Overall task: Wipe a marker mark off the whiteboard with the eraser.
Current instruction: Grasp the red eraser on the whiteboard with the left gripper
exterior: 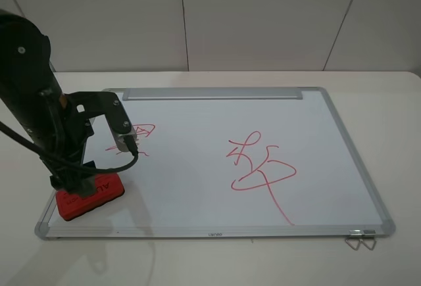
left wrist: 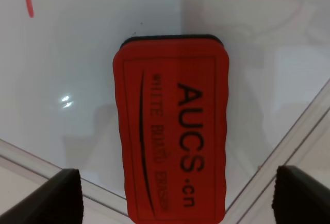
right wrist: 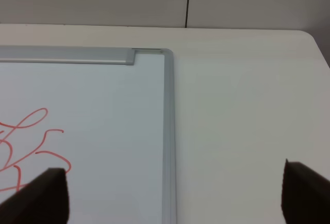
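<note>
The red eraser (exterior: 89,197) lies flat on the whiteboard (exterior: 197,194) at its front left corner, "AUCS" lettering up. My left gripper (exterior: 82,182) hovers right over it, open. In the left wrist view its fingers (left wrist: 64,195) stand well clear of both long sides of the eraser (left wrist: 172,131). The small marker mark (exterior: 143,135) sits just behind the eraser, partly hidden by the left wrist. My right gripper (right wrist: 170,198) is open and holds nothing, raised and facing the board's far right corner (right wrist: 166,55) from a distance.
A larger looping red scribble (exterior: 260,167) with a long diagonal tail fills the board's middle right. The silver tray bar (exterior: 210,93) runs along the far edge. A metal binder clip (exterior: 360,238) hangs off the front right corner. White table (exterior: 388,135) surrounds the board.
</note>
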Robot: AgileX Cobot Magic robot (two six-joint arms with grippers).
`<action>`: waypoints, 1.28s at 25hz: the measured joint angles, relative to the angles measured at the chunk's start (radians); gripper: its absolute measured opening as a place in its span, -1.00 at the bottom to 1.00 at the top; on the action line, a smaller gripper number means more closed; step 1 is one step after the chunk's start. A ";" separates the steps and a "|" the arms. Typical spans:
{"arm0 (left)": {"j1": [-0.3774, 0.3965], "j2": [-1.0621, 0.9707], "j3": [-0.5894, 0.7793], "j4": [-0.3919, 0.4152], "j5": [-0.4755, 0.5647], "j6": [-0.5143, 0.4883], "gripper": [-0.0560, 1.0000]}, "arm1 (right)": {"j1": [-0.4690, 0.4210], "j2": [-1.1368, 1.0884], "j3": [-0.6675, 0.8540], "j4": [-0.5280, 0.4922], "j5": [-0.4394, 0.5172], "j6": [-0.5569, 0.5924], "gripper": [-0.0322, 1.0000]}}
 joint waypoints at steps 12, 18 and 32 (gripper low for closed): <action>0.000 0.013 0.049 -0.010 -0.132 0.000 0.50 | 0.000 0.000 0.000 0.000 0.000 0.000 0.43; 0.000 0.031 0.049 -0.042 -0.177 0.015 0.50 | 0.000 0.000 0.000 0.000 0.000 0.000 0.43; 0.000 0.133 0.049 -0.056 -0.187 0.044 0.50 | 0.000 0.000 0.000 0.000 0.000 0.000 0.43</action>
